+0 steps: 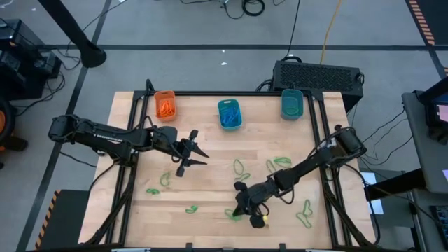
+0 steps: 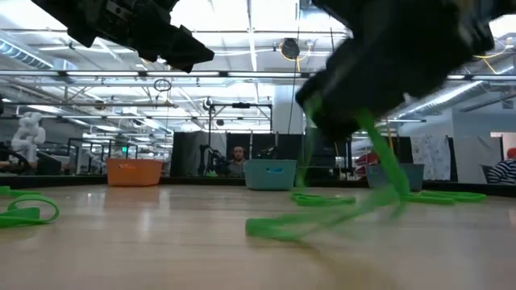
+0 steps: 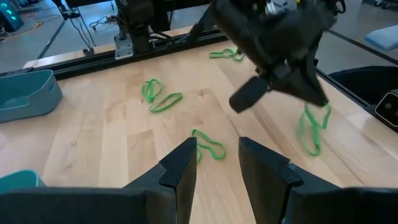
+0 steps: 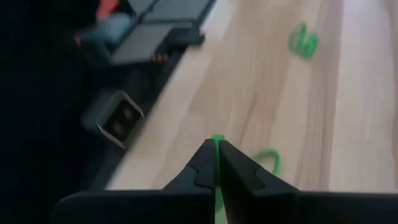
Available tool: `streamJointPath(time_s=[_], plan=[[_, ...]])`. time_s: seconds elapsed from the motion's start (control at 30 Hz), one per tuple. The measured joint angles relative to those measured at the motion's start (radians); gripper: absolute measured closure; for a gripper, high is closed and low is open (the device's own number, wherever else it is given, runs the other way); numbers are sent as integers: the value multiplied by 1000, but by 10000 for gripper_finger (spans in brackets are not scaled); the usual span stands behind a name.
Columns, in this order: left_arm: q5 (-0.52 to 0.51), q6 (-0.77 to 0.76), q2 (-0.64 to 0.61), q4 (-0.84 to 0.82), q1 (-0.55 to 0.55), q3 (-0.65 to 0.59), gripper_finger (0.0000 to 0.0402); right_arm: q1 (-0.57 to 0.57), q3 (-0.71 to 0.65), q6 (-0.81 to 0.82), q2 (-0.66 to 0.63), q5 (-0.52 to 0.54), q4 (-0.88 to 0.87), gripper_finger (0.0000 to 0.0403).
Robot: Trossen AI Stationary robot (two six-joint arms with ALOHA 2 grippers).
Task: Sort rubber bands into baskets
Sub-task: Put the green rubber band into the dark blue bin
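Green rubber bands lie scattered on the wooden table (image 1: 210, 140), among them one (image 1: 241, 168) at the middle and one (image 3: 208, 147) just ahead of my left gripper. At the far edge stand three baskets: an orange one (image 1: 165, 105) and two teal ones (image 1: 229, 114) (image 1: 292, 103). My right gripper (image 1: 239, 207) is low over the near middle, shut on a green rubber band (image 3: 311, 130). My left gripper (image 3: 217, 163) hovers open at the table's left middle with nothing between its fingers. My right gripper pinches the green rubber band's upper end (image 4: 216, 142) between its two fingertips. The fingers slant down from the table's right. The band hangs below them, drawn long, and its lower end (image 2: 274, 229) looks to lie on the table.
More green bands lie at the near left (image 1: 164, 180), near the front edge (image 1: 191, 208) and at the right (image 1: 305, 212). A small yellow thing (image 1: 259, 220) is on my right gripper. A black box (image 1: 318, 75) stands beyond the far right corner.
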Motion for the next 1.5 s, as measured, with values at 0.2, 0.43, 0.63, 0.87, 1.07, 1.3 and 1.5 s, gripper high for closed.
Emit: streamJointPath(time_s=[0.2,0.43,0.63,0.87,1.07,1.3,1.5], plan=[[0,-1,0,0,0,0,274,-26,0,115,-108,-30,-7,401],[0,-24,0,0,-1,0,274,-70,0,117,-273,15,-225,402],[0,-26,4,7,-2,0,274,-136,0,27,-412,121,-471,402],[-47,-106,19,-104,-2,2,274,-288,0,29,-532,358,-846,403],[-134,-133,-16,-351,1,1,274,-457,0,76,-569,486,-1122,403],[-274,-119,-47,-363,32,2,274,-711,0,54,-562,531,-1229,403],[-279,-104,-48,-362,102,-35,274,-932,0,6,-563,588,-1193,402]])
